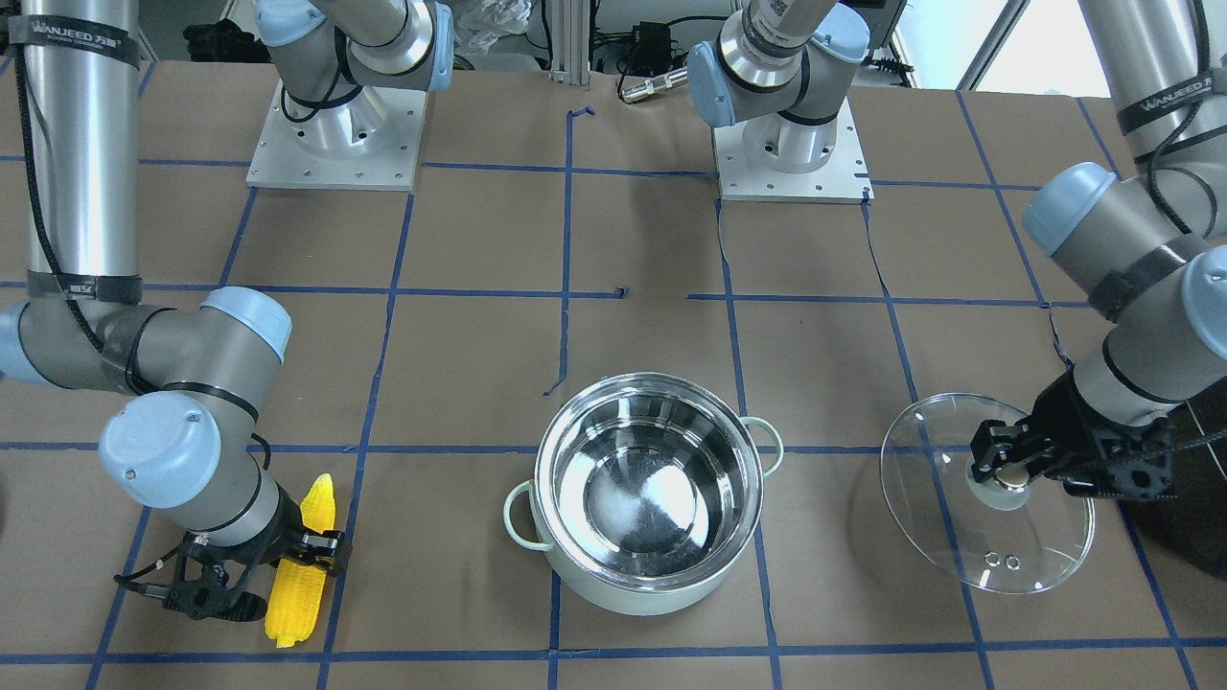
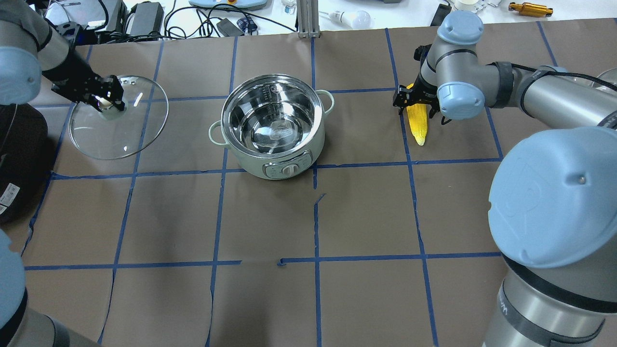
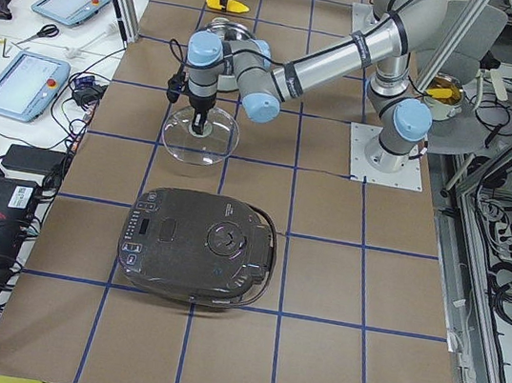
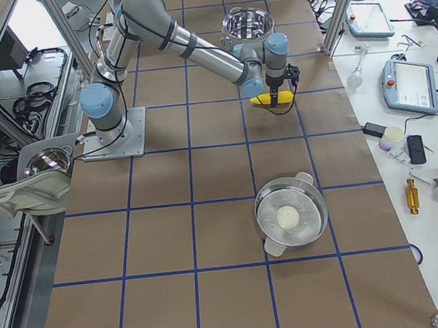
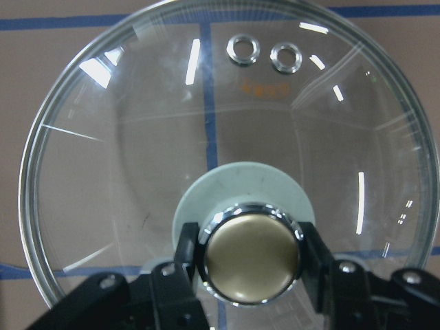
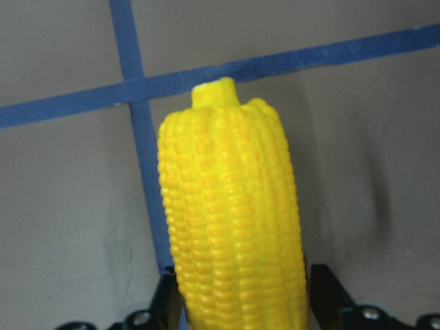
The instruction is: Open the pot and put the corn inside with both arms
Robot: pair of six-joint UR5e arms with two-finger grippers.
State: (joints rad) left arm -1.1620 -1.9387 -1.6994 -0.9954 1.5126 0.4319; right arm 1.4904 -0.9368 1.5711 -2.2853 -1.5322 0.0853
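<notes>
Both halves of the job show at once: the left gripper (image 2: 105, 99) is pinched on the brass knob (image 5: 249, 260) of the glass lid (image 1: 959, 537) and holds it well off to one side, so the pot (image 2: 241, 156) sits uncovered and empty at the middle of the table (image 2: 366, 217). On the pot's other side, well apart from it, the corn (image 2: 417, 123) lies flat on the table. The right gripper (image 2: 418, 99) straddles its thick half, fingers still apart but closing on it, probably to lift it and carry it over to the open pot.
</notes>
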